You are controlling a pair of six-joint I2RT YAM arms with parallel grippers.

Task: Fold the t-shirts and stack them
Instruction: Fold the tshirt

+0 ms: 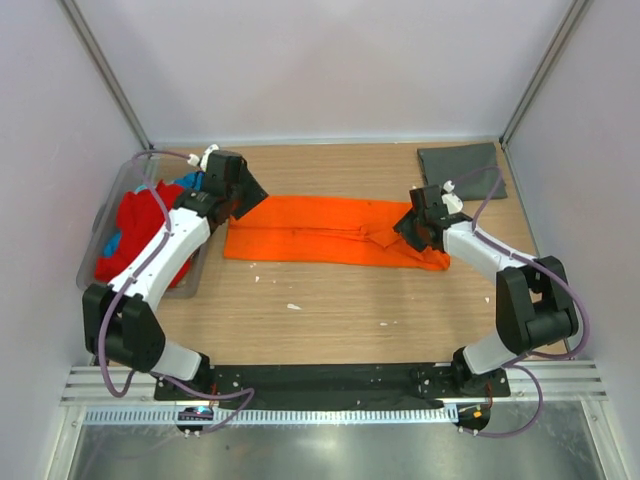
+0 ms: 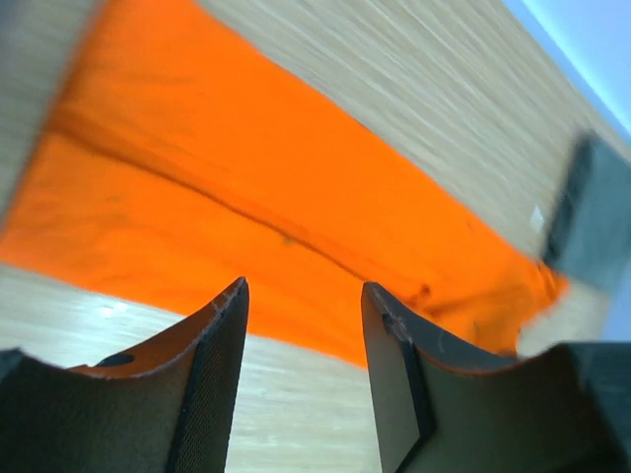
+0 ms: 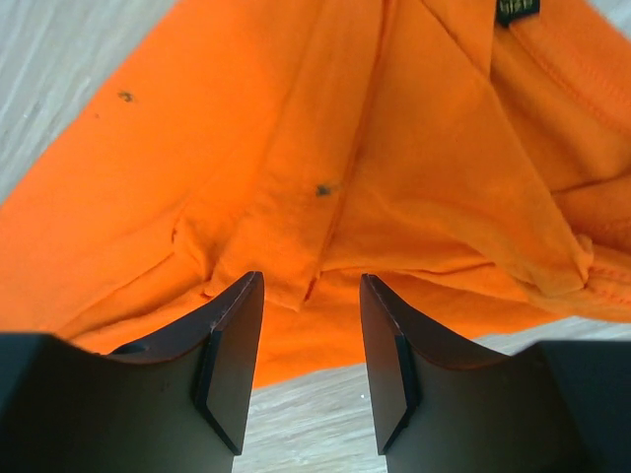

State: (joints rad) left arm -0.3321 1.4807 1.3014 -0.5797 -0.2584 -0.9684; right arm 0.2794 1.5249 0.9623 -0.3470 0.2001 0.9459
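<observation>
Cloth of the orange t-shirt (image 1: pixel 330 243) lies flattened into a long, narrow band across the middle of the wooden counter (image 1: pixel 330 310), running left to right, with a lengthwise fold line along it. Over its far-left corner hangs the left end effector (image 2: pixel 304 296), released, its two dark fingers apart with only cloth and wood showing in the gap. At the band's right end, where the fabric bunches into wrinkles and a small black label (image 3: pixel 517 10) shows, hovers the right end effector (image 3: pixel 311 286), likewise released and gripping nothing. A dark grey t-shirt (image 1: pixel 460 170) sits folded in the far-right corner of the counter, very close to the orange one. On the left stands a clear tub (image 1: pixel 103 215) holding a crumpled red t-shirt (image 1: pixel 135 225) and, at its far end, a blue t-shirt (image 1: pixel 190 182). A few white specks (image 1: pixel 293 306) dot the wood near the band.
</observation>
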